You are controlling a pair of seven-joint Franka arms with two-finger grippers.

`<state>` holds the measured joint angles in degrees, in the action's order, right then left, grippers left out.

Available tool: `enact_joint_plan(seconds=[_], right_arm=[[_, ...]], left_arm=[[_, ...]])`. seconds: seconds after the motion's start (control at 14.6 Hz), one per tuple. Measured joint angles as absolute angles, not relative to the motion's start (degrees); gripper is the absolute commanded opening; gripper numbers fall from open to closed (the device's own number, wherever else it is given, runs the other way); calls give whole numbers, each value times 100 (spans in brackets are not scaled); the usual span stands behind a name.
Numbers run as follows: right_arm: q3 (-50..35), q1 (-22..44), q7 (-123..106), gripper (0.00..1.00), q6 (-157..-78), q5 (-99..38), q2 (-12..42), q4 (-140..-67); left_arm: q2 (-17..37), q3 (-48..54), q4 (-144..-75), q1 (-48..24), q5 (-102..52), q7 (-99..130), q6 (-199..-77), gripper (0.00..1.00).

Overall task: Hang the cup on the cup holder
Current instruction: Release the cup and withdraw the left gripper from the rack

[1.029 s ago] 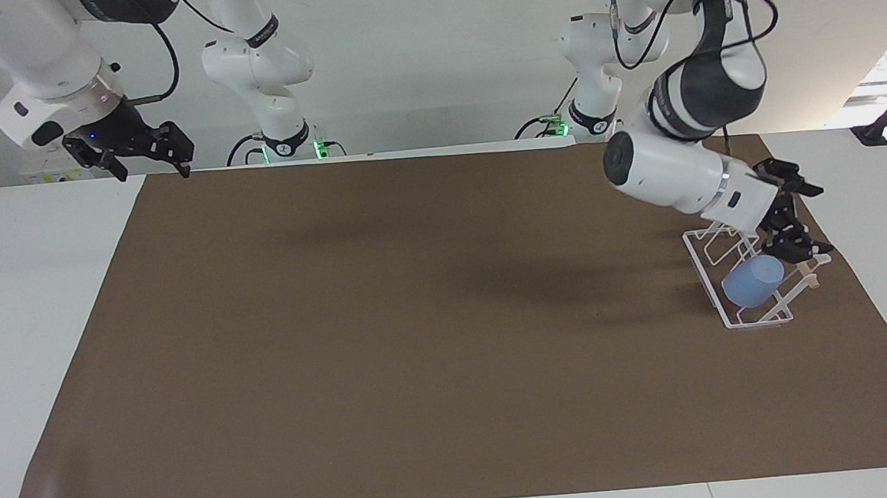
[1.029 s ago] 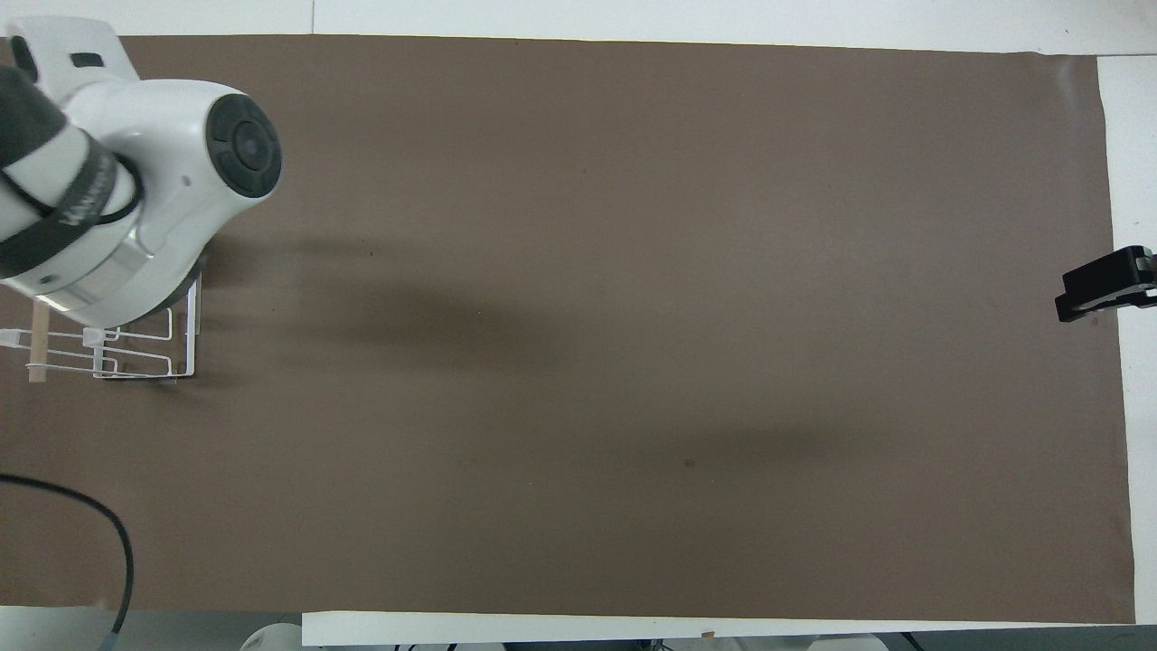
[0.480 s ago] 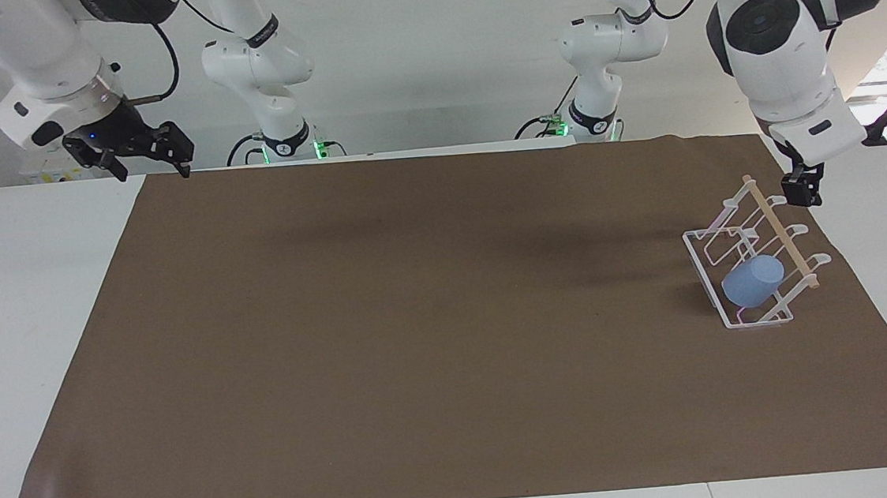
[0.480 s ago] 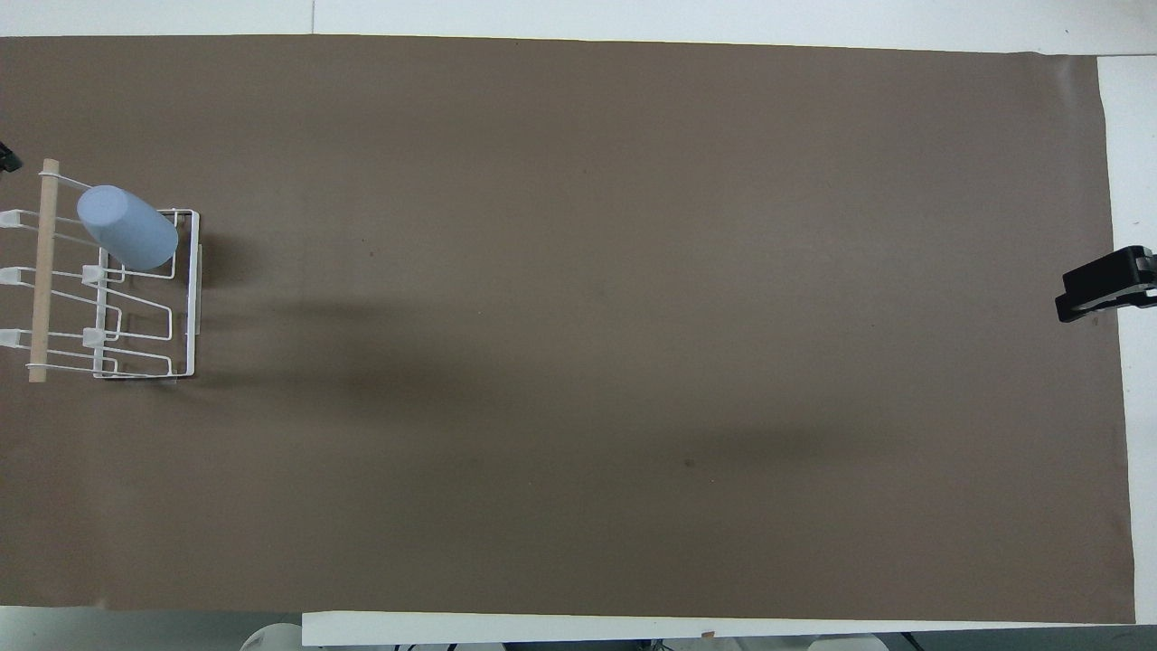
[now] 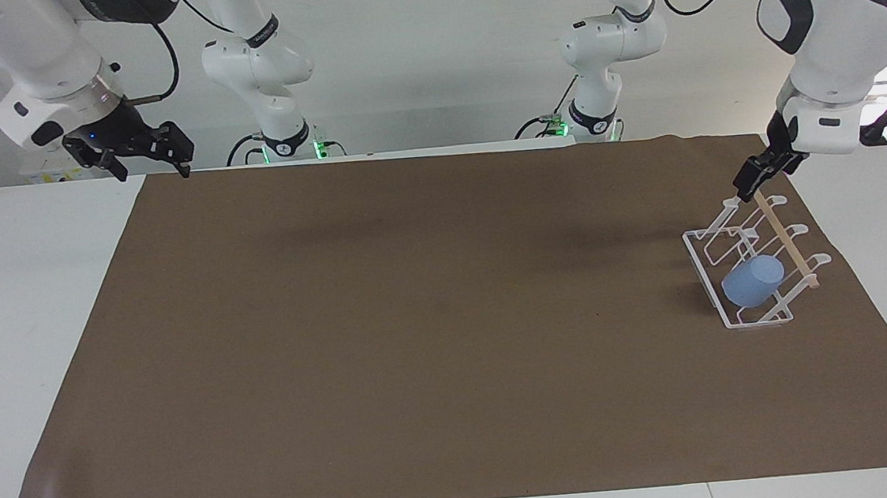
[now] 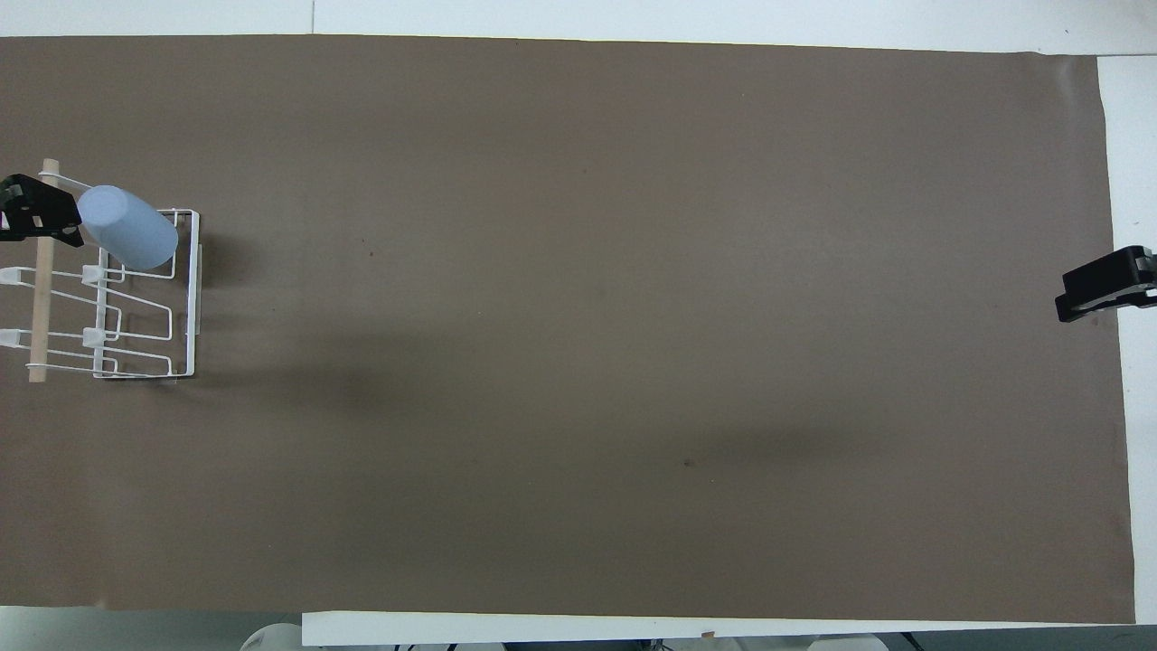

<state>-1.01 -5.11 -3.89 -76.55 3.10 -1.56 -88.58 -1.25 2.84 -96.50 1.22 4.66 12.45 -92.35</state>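
The light-blue cup (image 5: pixel 753 281) (image 6: pixel 126 228) hangs tilted on a prong of the white wire cup holder (image 5: pixel 702 274) (image 6: pixel 192 298), at the holder's end farther from the robots. The holder stands at the left arm's end of the table, with a wooden dowel (image 5: pixel 785 243) (image 6: pixel 40 307) along its top. My left gripper (image 5: pixel 748 184) (image 6: pixel 32 215) hovers open above the dowel, apart from the cup and holding nothing. My right gripper (image 5: pixel 153 166) (image 6: pixel 1086 302) waits open and empty above the table's edge at the right arm's end.
A brown mat (image 5: pixel 418 322) (image 6: pixel 587 316) covers most of the white table (image 5: pixel 29 313). Both arm bases (image 5: pixel 285 143) stand along the table's edge by the wall.
My left gripper has left the cup on the holder and moved sideways to above the dowel. The cup, holder and right arm have not moved.
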Motion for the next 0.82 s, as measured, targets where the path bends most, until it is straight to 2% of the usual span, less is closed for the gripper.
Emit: enact_joint_plan(seconds=[0.27, 0.48, 0.82], right_arm=[[-101, -511, -389, 100, -7655, 310, -156, -8858], [-101, -511, -389, 100, -7655, 310, -156, -8858], [-101, -511, -389, 100, -7655, 310, -156, -8858]], left_arm=[[-143, -278, -9115, -113, -155, -595, -8578, 100], [-121, -710, -9005, -719, -226, -803, -8542, 100], [17, -681, -8804, -874, -248, -804, -8392, 100]])
